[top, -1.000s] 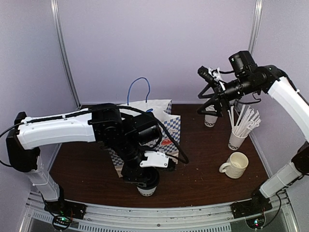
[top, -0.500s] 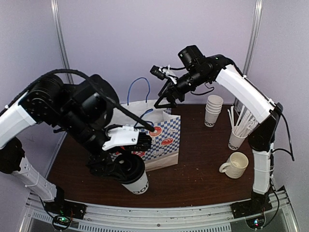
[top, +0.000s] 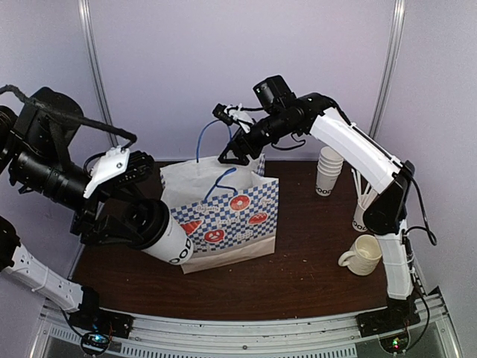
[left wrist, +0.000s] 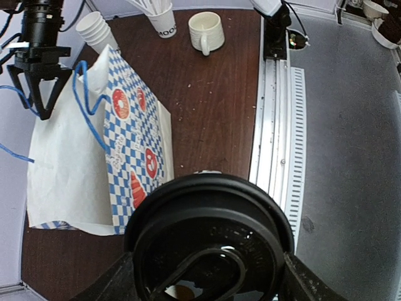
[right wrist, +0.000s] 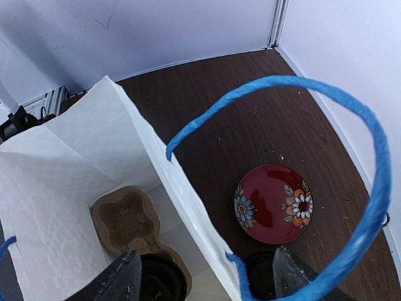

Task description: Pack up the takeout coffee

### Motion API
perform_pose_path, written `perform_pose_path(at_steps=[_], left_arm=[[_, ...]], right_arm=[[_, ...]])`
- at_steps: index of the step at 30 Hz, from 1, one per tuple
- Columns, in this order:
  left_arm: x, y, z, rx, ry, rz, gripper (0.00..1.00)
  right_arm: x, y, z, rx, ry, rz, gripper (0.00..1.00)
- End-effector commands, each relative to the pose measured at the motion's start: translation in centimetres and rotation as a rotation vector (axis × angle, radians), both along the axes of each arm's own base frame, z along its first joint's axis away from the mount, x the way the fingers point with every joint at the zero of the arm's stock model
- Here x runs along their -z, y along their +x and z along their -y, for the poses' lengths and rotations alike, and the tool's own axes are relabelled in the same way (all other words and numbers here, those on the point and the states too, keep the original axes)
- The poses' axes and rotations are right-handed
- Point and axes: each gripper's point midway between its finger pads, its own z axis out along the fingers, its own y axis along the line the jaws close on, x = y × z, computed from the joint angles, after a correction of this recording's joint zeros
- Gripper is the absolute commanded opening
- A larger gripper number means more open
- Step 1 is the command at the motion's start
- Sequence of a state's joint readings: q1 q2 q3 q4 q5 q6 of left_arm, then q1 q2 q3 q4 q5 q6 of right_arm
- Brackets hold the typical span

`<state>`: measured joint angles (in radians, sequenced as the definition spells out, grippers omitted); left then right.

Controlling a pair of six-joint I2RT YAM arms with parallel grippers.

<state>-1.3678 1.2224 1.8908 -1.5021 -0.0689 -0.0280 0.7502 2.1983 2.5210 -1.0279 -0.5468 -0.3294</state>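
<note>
My left gripper (top: 141, 226) is shut on a white paper cup (top: 175, 248) with black lettering and a black dome lid (left wrist: 210, 244). It holds the cup tilted in the air, left of and in front of the blue-checked paper bag (top: 227, 216). My right gripper (top: 232, 145) is open above the bag's back edge. In the right wrist view its jaws (right wrist: 210, 282) straddle the bag's white back wall, and the blue handle (right wrist: 276, 84) loops past. Inside the bag lies the brown pulp carrier (right wrist: 122, 216), one socket empty, the other holding a black-lidded cup (right wrist: 160, 279).
A stack of lidless white cups (top: 328, 170), a cup of straws (top: 365, 209) and a cream mug (top: 364, 254) stand at the right. A red flowered plate (right wrist: 274, 204) and a dark round lid (right wrist: 257, 273) sit on the table behind the bag.
My left arm has lifted the cup off the table's front, carried it up and left, and tilted it. My right gripper has swung left from the cup stack to the bag's back edge.
</note>
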Motion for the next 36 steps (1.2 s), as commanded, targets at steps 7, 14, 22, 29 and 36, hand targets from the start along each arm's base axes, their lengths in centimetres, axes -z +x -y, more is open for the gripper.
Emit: perform_pose_path(at_steps=[7, 14, 22, 29, 36], left_arm=[[-5.5, 3.7, -1.8, -0.148, -0.124, 0.221, 0.65], [-11.1, 6.4, -0.8, -0.222, -0.275, 0.419, 0.68], [-9.6, 7.1, 3.4, -0.166, -0.230, 0.471, 0.70], [-7.4, 6.9, 5.9, -0.111, -0.192, 0.447, 0.70], [-3.6, 7.2, 8.8, -0.070, -0.095, 0.422, 0.70]], right_arm=[[-3.6, 0.1, -1.1, -0.041, 0.121, 0.064, 0.09], [-6.5, -1.6, 1.1, -0.071, 0.155, 0.080, 0.00], [-7.9, -4.5, 4.2, -0.067, 0.151, 0.112, 0.00], [-7.8, -4.3, 5.8, -0.024, 0.118, 0.147, 0.00], [-5.8, -6.3, 6.8, -0.057, 0.090, 0.088, 0.00]])
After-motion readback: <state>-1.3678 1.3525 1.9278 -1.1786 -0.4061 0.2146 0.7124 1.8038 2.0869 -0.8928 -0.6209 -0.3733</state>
